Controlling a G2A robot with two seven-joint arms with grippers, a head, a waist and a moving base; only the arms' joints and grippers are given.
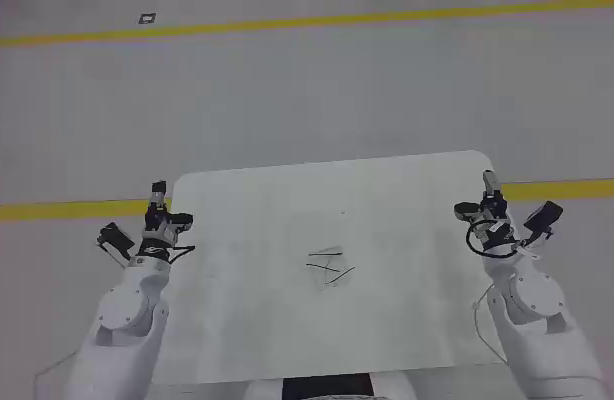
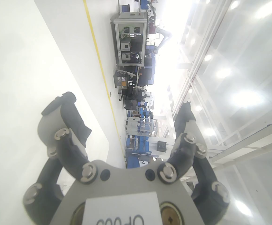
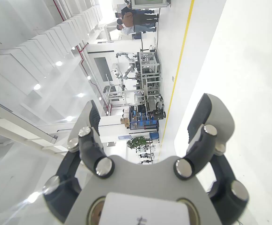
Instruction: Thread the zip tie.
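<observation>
Judging by how things lie, the threading has not been started. The zip tie [image 1: 329, 266] lies flat near the middle of the counter [image 1: 237, 230], in a small scatter of thin dark strips that lie apart from one another. They are too fine to tell how many there are, which end is the head and which the tail, or whether any strip is already looped through itself. Nothing touches them.

The left pincer [image 1: 157, 192] hangs at the counter's left edge, well apart from the strips. In its own wrist view its fingers [image 2: 64, 113] are spread wide with nothing between them, pointing out across the room and not down at the work. The right pincer [image 1: 489, 184] sits at the opposite edge, equally far from the strips. Its fingers [image 3: 198, 115] are also spread and bare, and they too face away over the floor.

So nearly all of the job seems to remain. Both arms would need to come in over the middle of the counter, and one strip would have to be singled out from the scatter and lifted. One pincer would likely have to steady the head while the other feeds the tail into the slot and draws it through. Lifting a single flat strip off the counter looks like the first real hurdle.
</observation>
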